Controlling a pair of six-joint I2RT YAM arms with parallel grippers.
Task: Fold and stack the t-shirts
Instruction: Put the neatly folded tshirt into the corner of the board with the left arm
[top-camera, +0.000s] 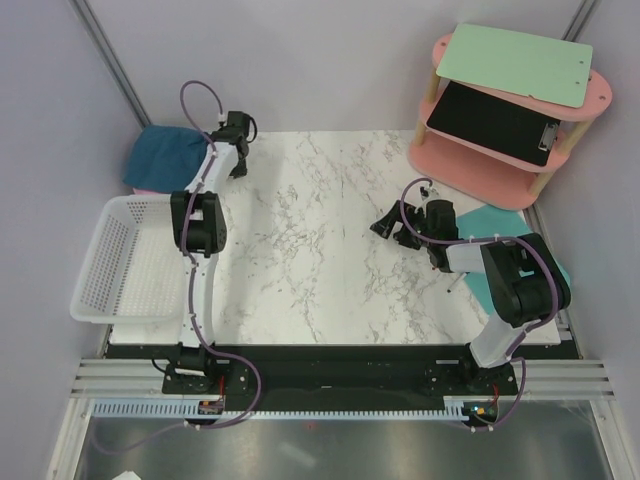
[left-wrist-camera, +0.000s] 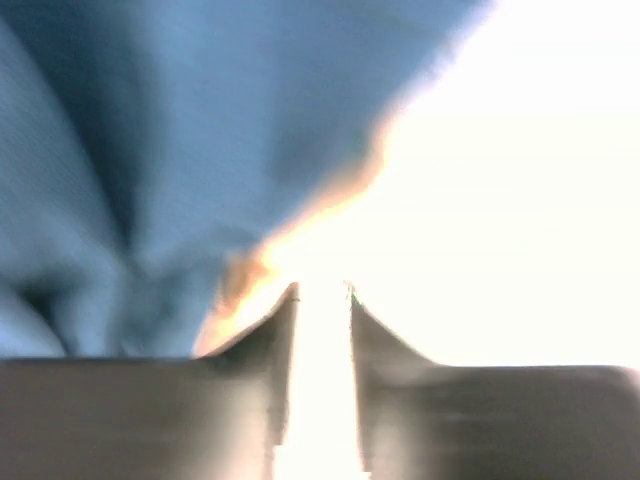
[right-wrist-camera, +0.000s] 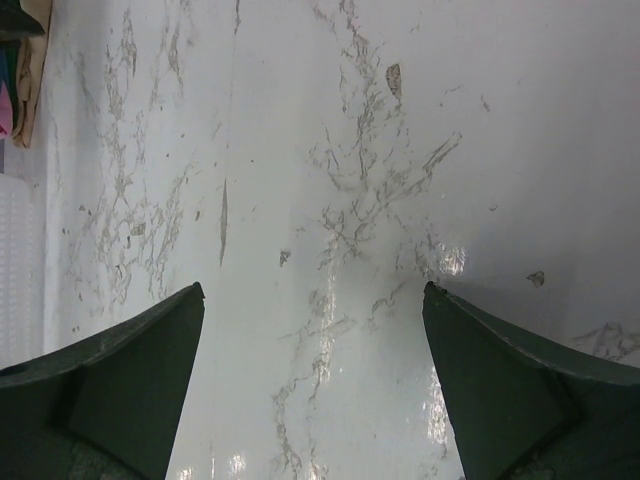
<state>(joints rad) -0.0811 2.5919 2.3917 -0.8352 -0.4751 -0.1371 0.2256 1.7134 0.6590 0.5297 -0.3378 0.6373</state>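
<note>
Teal t-shirt (top-camera: 165, 155) bunched at far-left table corner. Left tool (top-camera: 239, 166) beside it, half open, empty; right tool (right-wrist-camera: 313, 290) wide, empty. Pinch hem deep before dragging.

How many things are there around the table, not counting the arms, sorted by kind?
T-shirts: 3 (teal-blue t-shirt lying over the pink and tan t-shirts, which barely show)
Clipboards: 2 (green clipboard, black clipboard)
Baskets: 1 (white basket)
Shelves: 1 (pink shelf)
Mats: 1 (turquoise mat)
Total: 8

Bare marble table (top-camera: 320, 250) between basket (top-camera: 92, 268), shelf (top-camera: 470, 178)
</note>
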